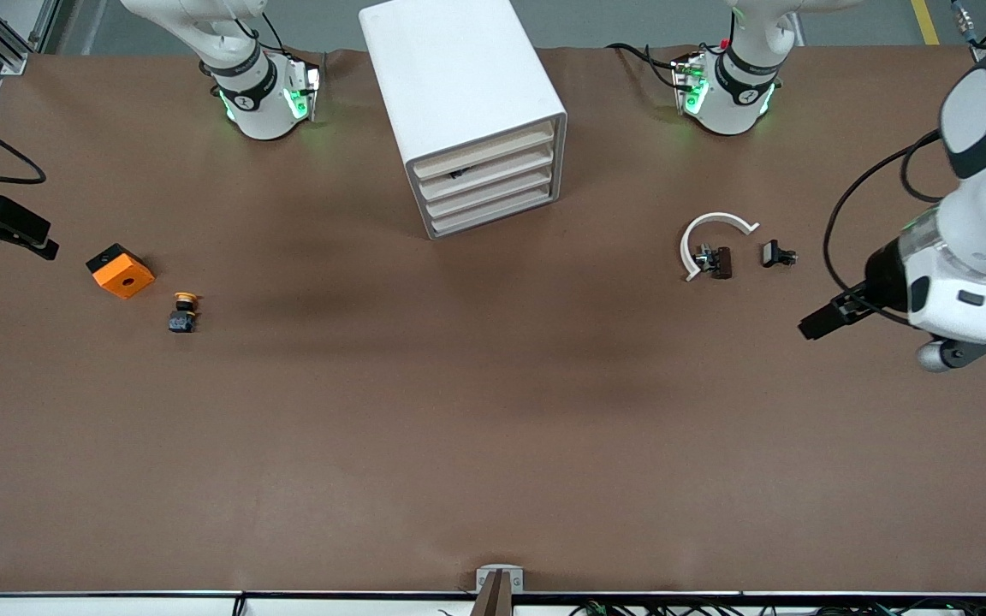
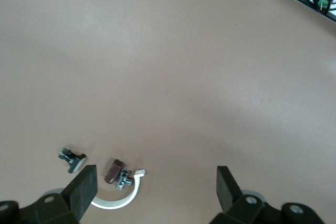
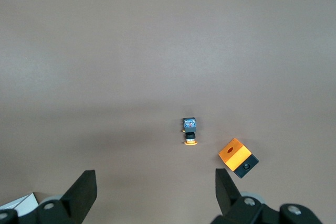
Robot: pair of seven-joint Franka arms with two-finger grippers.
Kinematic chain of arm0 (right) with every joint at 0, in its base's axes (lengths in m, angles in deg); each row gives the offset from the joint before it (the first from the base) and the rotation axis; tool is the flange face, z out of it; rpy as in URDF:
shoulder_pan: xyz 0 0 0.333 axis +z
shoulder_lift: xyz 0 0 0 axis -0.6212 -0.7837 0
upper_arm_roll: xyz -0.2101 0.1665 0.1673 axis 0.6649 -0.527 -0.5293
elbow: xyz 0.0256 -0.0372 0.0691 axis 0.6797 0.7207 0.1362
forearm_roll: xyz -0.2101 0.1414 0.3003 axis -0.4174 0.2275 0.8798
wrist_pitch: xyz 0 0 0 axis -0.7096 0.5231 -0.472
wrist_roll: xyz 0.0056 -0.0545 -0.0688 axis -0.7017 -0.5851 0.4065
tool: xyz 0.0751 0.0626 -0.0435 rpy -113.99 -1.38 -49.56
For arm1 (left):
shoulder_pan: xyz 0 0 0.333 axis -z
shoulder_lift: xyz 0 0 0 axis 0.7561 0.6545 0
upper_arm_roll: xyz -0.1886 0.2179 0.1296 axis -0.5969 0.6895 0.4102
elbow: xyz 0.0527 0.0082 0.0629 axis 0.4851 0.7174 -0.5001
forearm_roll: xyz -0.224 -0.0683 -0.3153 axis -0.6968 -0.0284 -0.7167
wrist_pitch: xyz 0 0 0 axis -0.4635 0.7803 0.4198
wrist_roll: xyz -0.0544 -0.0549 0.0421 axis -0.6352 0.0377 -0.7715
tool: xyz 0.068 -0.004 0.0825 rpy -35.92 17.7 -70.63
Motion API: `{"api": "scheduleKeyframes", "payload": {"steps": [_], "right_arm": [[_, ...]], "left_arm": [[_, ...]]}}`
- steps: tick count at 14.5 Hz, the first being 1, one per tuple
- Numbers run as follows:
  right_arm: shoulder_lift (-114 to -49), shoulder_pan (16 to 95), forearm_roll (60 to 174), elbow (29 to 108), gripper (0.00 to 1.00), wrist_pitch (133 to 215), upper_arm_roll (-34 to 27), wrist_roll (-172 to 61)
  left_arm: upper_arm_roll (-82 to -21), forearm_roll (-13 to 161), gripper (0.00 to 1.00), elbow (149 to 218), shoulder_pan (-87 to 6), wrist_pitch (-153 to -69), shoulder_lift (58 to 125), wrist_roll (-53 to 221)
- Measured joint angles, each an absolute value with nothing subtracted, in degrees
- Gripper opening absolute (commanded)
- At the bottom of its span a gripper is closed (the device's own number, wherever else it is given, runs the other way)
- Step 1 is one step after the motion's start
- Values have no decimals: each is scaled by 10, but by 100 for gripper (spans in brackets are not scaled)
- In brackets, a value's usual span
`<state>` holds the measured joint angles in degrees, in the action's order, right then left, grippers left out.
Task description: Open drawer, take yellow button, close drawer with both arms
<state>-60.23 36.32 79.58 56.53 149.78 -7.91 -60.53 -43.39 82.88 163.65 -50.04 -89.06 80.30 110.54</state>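
The white cabinet (image 1: 467,94) stands at the table's middle near the arm bases. Its uppermost drawer (image 1: 483,148) looks shut, like the three below it. The button (image 1: 184,311) lies on the bare table toward the right arm's end, beside the orange block (image 1: 121,271) and a little nearer the front camera. It also shows in the right wrist view (image 3: 189,131). My right gripper (image 1: 35,241) is open and empty over the table's edge at that end (image 3: 156,184). My left gripper (image 1: 814,327) is open and empty at the left arm's end (image 2: 155,182).
The orange block (image 3: 238,157) has a hole in its top. A white arc with a dark clip (image 1: 709,248) and a small black clip (image 1: 777,254) lie toward the left arm's end; the arc (image 2: 118,195) and the clip (image 2: 72,159) show near my left fingers.
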Motion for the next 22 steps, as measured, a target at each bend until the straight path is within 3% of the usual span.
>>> {"api": "scheduleKeyframes", "payload": {"steps": [7, 16, 22], "right_arm": [[-603, 364, 796, 565, 100, 1497, -80, -605], [-603, 364, 796, 564, 100, 1497, -80, -605], [-603, 364, 796, 564, 100, 1497, -80, -605]], "left_arm": [[-437, 829, 100, 1642, -525, -824, 746, 978], [-383, 829, 100, 1796, -506, -813, 577, 860], [-384, 829, 100, 1820, -491, -814, 557, 862]]}}
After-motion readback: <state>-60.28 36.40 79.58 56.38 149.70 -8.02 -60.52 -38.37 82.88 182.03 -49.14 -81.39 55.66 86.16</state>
